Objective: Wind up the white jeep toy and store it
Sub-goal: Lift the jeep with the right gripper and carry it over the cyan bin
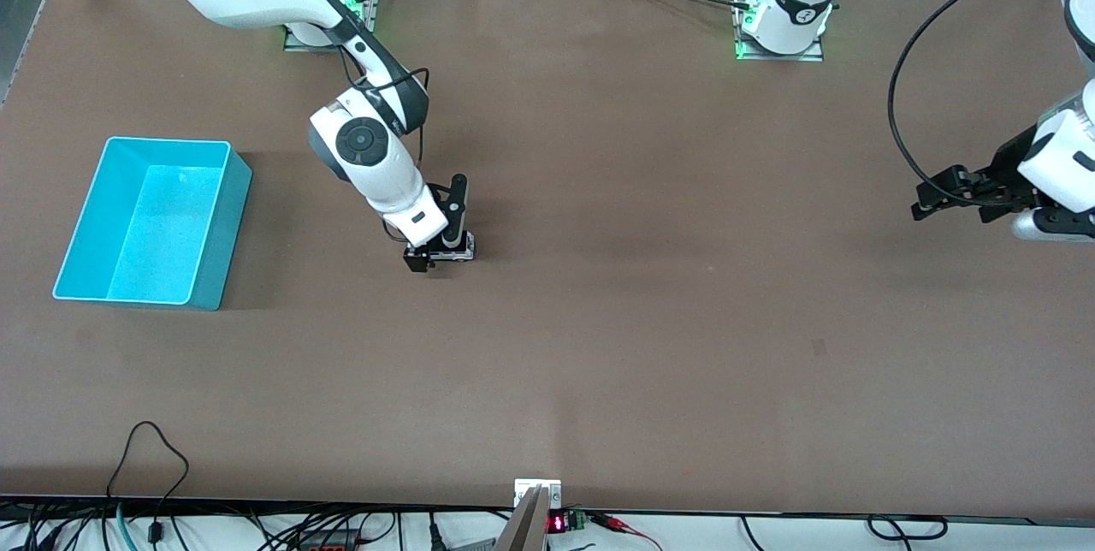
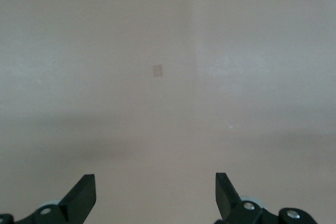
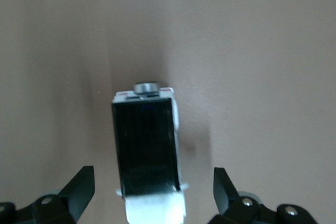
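**Right gripper down over the white jeep toy**

The white jeep toy sits on the brown table, well apart from the turquoise bin and toward the left arm's end of the table from it. The right gripper is low over the jeep, fingers spread on either side of its black roof — not touching it. The left gripper waits over bare table, farther still from the bin, its fingers also spread and holding nothing.
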{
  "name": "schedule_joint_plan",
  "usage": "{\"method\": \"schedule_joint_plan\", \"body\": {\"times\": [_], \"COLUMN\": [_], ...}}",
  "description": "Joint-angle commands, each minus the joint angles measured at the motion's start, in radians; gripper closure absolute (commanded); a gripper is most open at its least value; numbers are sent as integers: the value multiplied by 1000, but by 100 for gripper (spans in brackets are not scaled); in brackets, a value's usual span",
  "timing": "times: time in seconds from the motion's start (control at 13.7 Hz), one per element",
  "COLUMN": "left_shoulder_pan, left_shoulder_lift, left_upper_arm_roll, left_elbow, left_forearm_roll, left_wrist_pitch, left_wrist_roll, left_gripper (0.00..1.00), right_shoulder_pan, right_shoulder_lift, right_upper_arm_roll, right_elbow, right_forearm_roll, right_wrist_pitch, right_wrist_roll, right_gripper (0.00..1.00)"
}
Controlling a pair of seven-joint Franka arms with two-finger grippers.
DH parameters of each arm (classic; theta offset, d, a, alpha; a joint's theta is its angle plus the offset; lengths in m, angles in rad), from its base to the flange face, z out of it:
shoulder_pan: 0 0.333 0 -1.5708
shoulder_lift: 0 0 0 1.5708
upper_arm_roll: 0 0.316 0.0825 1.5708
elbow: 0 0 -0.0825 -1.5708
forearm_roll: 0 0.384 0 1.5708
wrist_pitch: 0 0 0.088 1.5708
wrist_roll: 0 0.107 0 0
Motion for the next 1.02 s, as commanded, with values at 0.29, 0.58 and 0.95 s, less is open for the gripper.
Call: {"method": "schedule_joint_plan", "body": {"times": [0.29,0.58,0.95], "left_shoulder_pan": [0,3,20], "left_shoulder_lift": [-10,-10,-13], "left_upper_arm_roll": [1,0,-14], "left_elbow": [68,66,60], "left_forearm_roll": [21,21,21], "left_wrist_pitch": [-105,-104,-107], "left_wrist_roll": [-15,-18,-18], "left_gripper": [0,0,0], "right_shoulder_pan": [26,25,-29], "right_shoulder_lift": [40,28,-147], "right_upper_arm_roll": [-25,-33,-68], "right_elbow": [23,23,12], "right_forearm_roll": [-37,-34,-24], "right_wrist_pitch": [9,5,-128], "right_wrist_roll": [10,81,248], "right_gripper": [63,95,97]}}
